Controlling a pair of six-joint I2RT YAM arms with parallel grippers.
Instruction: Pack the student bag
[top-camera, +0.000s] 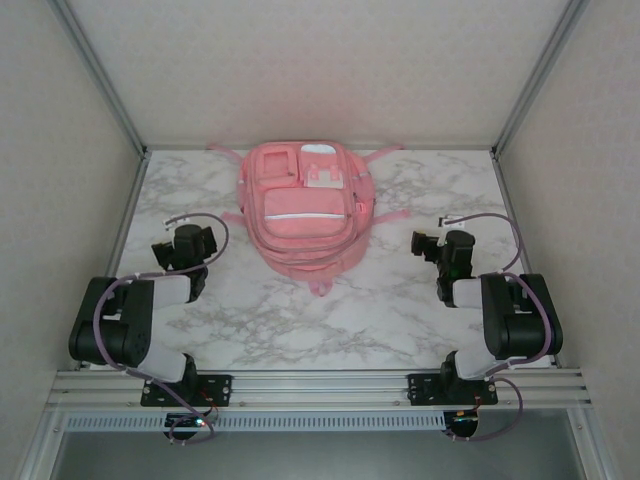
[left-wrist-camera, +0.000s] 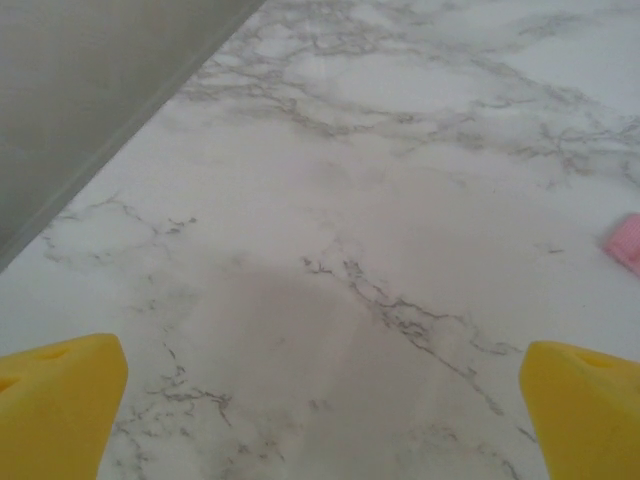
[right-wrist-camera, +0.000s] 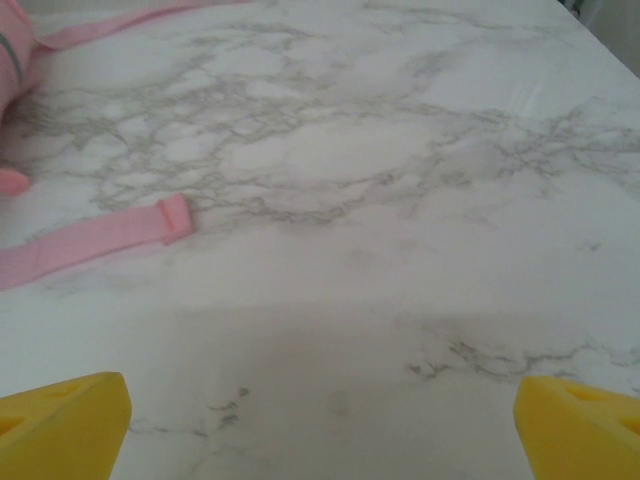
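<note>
White marble table (top-camera: 300, 320) sits between plain pale walls (top-camera: 60, 150). The pink bag (top-camera: 305, 215) lies flat at the far middle, front up. From above, both arms (top-camera: 130, 320) are bent low, one on each side of it. The right wrist view shows a pink strap (right-wrist-camera: 90, 245) lying on the table. The left gripper (left-wrist-camera: 320, 420) and right gripper (right-wrist-camera: 320, 425) are spread wide and hold nothing

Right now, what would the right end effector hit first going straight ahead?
Probably the bare table: the right end effector angles down at it, and the pink strap lies off to the side.
</note>
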